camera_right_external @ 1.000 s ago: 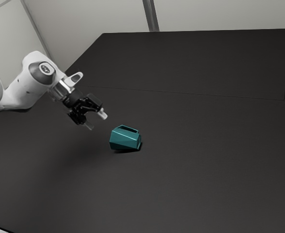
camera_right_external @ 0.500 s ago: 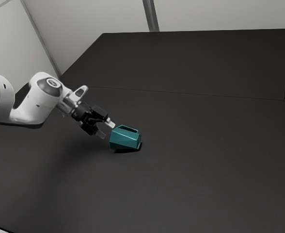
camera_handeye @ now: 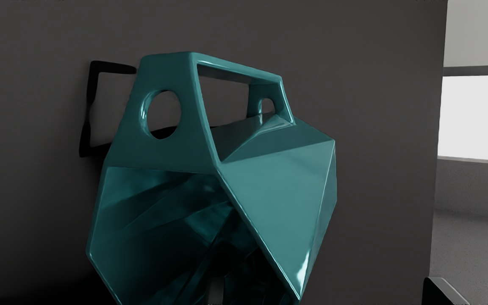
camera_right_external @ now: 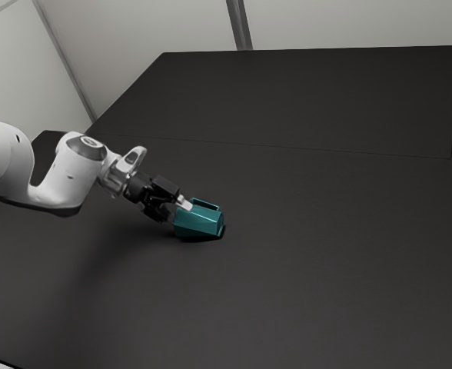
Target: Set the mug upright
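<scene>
The mug (camera_right_external: pixel 200 221) lies sideways. My tool (camera_right_external: pixel 177 212), open, straddles its wall (camera_handeye: pixel 273 190): grasping seems in hand; closing should follow.

We cannot tell lab from home: pale walls (camera_right_external: pixel 349 23) (a grey upright strip (camera_right_external: pixel 240 23) at the exterior view's top centre) behind a broad dark table (camera_right_external: pixel 326 269), robot arm (camera_right_external: pixel 64 181) at left.

The dark table (camera_right_external: pixel 326 284) bears a teal mug (camera_right_external: pixel 200 223) on its side.

One mug (camera_handeye: pixel 275 186), one handle (camera_handeye: pixel 167 72), two round handle holes (camera_handeye: pixel 164 114), one table (camera_right_external: pixel 326 269), one arm (camera_right_external: pixel 68 175), two fingers (camera_right_external: pixel 185 203).
</scene>
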`<state>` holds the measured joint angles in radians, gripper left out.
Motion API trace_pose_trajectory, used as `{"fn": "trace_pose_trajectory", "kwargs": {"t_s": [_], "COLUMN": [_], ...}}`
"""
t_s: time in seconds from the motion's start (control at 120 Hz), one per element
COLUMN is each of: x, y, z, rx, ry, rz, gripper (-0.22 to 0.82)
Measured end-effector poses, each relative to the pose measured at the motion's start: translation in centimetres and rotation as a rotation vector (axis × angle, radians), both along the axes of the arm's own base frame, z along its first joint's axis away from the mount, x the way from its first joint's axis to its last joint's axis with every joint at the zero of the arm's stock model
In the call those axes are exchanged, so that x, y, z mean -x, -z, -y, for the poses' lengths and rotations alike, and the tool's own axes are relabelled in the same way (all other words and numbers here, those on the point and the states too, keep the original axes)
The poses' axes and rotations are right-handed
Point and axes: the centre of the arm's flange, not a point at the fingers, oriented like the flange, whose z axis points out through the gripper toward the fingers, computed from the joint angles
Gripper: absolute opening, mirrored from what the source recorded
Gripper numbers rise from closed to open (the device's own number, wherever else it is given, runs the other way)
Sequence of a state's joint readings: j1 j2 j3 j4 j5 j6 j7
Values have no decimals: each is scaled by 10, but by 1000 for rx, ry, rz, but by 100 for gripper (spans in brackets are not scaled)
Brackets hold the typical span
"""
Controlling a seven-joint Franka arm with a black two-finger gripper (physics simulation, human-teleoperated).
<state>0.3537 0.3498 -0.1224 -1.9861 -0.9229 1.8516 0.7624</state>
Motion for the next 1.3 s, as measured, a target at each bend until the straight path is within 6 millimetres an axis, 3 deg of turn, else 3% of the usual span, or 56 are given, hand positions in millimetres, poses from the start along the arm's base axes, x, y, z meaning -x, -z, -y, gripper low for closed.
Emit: {"fn": "trace_pose_trajectory", "kwargs": {"t_s": [0.383,0.517,0.858,1.108,1.3], "x": [-2,-3,-5,-5,7], "y": [4,3,-7,-68,-97], "z": [0,2,7,28,71], "rx": [29,31,21,-134,-422], "ry": [38,53,90,211,444], "rz": [62,82,139,259,281], "gripper": [1,-9,-17,-18,-18]}}
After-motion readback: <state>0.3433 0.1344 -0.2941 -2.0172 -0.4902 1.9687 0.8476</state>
